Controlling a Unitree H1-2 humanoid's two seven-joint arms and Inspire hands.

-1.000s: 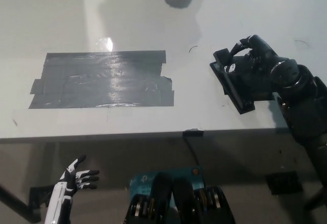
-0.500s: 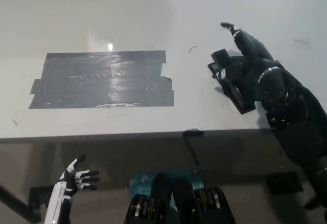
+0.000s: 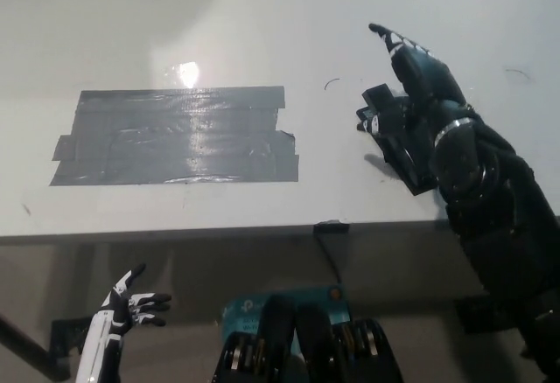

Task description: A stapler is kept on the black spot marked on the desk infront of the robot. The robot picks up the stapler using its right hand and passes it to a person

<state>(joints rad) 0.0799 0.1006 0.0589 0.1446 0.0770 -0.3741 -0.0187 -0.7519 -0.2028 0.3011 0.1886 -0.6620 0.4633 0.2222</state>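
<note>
Lying over the stapler (image 3: 395, 142), right hand (image 3: 420, 81) outstretched, grip apparently loose; left hand (image 3: 131, 302) spread

A glossy white worktop (image 3: 262, 24) carries a wide patch of dark grey tape strips (image 3: 175, 134) at its left-centre. A black stapler (image 3: 394, 142) lies on it to the right, well apart from the tape.

Glossy wrinkled tape patch (image 3: 175, 135) on smooth desk (image 3: 262, 16).

A lab test bench - plain white desk (image 3: 262, 16); taped black spot (image 3: 175, 134) marking placement.
</note>
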